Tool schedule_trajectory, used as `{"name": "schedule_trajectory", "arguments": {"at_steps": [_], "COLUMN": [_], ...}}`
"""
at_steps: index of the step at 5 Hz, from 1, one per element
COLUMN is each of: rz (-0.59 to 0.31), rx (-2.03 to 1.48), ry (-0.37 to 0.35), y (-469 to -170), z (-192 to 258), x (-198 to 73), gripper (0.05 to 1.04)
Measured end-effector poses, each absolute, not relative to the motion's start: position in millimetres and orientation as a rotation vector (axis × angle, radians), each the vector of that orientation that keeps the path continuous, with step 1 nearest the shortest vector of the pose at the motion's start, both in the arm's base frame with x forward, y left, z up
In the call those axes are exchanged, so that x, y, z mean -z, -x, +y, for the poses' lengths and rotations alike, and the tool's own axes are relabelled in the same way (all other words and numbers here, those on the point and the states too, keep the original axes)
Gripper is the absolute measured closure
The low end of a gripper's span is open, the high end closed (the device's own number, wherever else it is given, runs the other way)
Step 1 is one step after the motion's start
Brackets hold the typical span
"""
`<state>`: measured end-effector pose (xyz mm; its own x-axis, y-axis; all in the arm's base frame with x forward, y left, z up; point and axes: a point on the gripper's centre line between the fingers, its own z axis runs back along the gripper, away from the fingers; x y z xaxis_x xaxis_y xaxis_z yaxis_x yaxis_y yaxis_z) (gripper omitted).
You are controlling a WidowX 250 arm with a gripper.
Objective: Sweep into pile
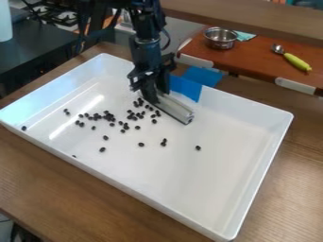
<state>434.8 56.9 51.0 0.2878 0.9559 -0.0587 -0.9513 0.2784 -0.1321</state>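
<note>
The black gripper [156,93] hangs over the back part of the white tray [252,142], shut on a pale sweeping tool [174,108]. The tool lies at a slant, its dark lower edge at the tray floor. Small dark pieces [108,116] are scattered left of the tool and in front of it, densest left of the tray's centre. Some sit close along the tool's left side. A lone piece [198,148] lies to the right, and another piece [24,128] is near the tray's left wall.
Blue tape [185,88] covers part of the tray's back wall. Behind the tray, a reddish-brown board [252,61] holds a metal pot [221,38] and a spoon with a yellow-green handle [296,62]. The tray's raised walls surround the pieces.
</note>
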Motion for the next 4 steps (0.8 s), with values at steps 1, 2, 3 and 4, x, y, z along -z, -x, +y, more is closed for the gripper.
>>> {"name": "schedule_trajectory", "arguments": {"at_steps": [1,2,3,4], "rz": [-0.043,-0.043,-0.057,-0.071], "rx": [-1.284,-1.282,-1.280,-1.301], "ry": [0.157,0.162,0.176,0.201], "y": [-435,-430,-424,-410], "z": [57,59,59,60], "x": [-48,-45,-43,-43], "gripper": [0.714,0.714,0.714,0.714]}}
